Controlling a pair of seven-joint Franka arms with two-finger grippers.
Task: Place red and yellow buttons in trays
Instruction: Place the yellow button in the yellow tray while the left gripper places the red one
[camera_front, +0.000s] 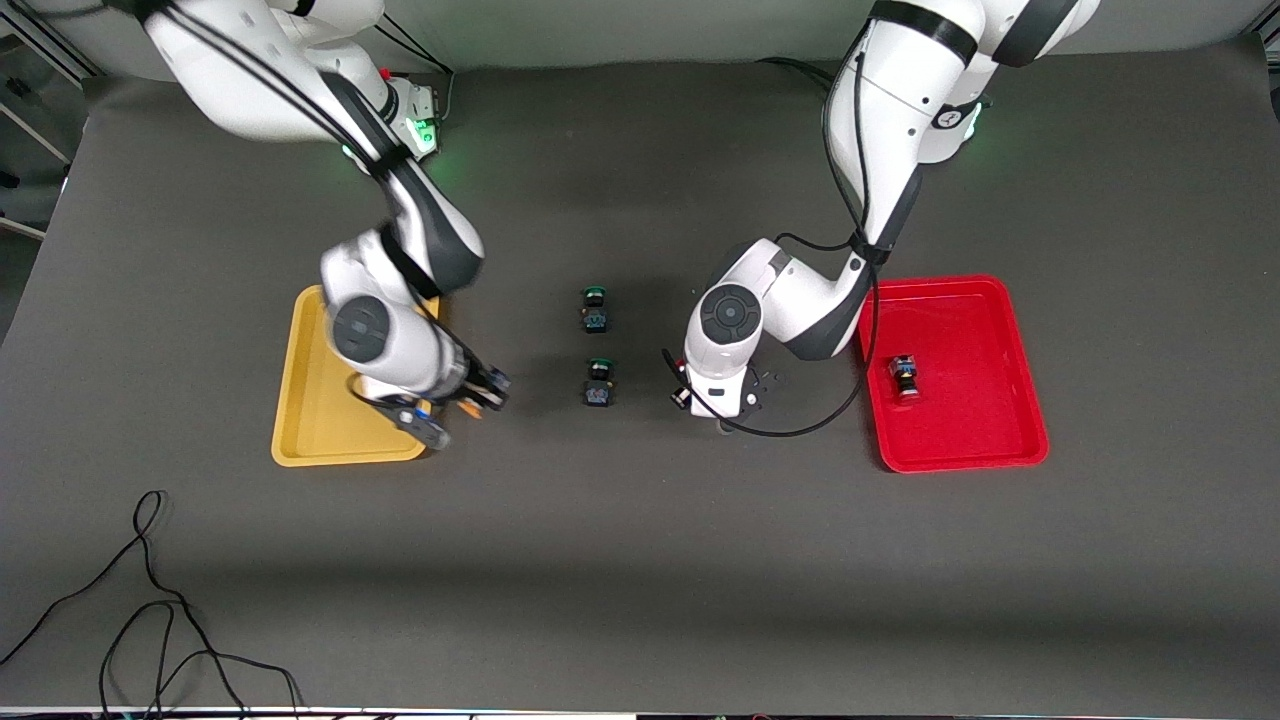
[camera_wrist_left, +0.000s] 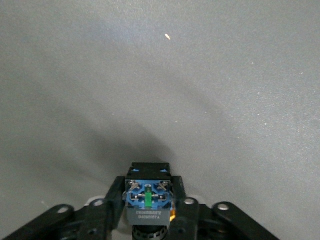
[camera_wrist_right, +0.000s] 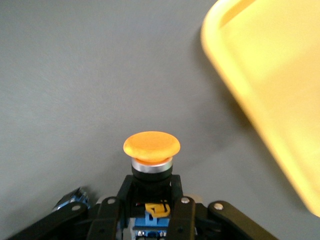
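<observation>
Yellow button (camera_wrist_right: 151, 145) sitting clamped in right gripper (camera_wrist_right: 150, 205), just beside yellow tray (camera_front: 300, 400) rim; left gripper (camera_wrist_left: 149, 205) closing on red button (camera_wrist_left: 148, 192), red tray (camera_front: 1010, 400) well apart.

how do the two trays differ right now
The yellow tray lies toward the right arm's end of the table, the red tray toward the left arm's end. The red tray holds one button; no button shows on the yellow tray, though the right arm hides part of it. Both are shallow, rimmed rectangles with rounded corners.
</observation>
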